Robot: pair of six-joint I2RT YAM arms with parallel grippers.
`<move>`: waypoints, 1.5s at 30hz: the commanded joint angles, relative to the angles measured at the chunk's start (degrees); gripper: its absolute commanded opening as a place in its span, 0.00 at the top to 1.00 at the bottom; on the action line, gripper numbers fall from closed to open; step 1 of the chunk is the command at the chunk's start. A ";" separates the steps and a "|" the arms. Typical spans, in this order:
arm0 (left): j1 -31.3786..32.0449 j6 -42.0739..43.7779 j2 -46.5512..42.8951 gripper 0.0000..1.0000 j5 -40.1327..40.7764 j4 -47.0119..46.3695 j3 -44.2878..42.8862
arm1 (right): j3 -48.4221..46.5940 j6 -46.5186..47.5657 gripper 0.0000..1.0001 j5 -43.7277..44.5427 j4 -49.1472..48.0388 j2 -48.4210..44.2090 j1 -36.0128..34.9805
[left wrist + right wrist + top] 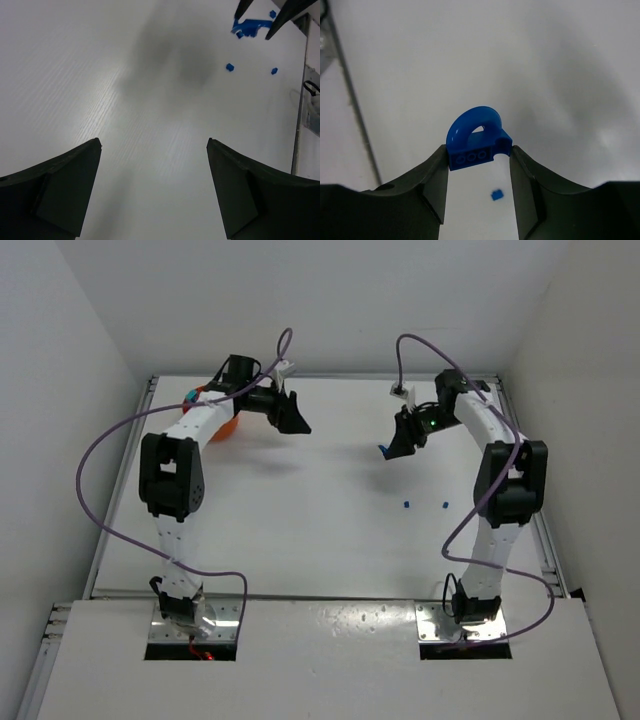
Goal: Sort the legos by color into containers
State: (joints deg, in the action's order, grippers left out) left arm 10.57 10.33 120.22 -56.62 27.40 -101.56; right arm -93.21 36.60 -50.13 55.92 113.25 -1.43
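A blue arched lego brick [477, 140] is held pinched across its studded base in the right claw [479, 152], clear of the tabletop [300, 530] over its far right part. The brick is judged light, rigid and slick. Its flat base sides give the surest hold, its thin arch the poorest. The left claw [154, 145] is spread wide and empty over the far middle of the table, right of the partly hidden orange bowl [227, 428]. A tiny blue bit [407, 504] and a second bit [444, 505] lie loose toward the right edge. Nothing is seen blocking the middle.

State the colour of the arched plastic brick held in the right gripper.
The arched plastic brick is blue; right wrist view.
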 commanded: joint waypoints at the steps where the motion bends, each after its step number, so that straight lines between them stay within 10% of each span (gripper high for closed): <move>1: 2.09 4.26 -3.15 0.08 -8.23 -4.98 -1.89 | -6.09 -5.92 0.93 -10.33 3.41 1.61 -1.90; 45: 9.56 14.19 -6.41 0.68 -22.13 -14.57 1.63 | -14.81 -26.84 0.94 -19.30 -12.59 7.86 -11.22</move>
State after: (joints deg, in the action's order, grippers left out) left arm 19.75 23.24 116.68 -75.07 15.07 -99.09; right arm -105.58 10.35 -67.09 45.67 120.90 -12.21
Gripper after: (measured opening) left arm 0.345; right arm 0.470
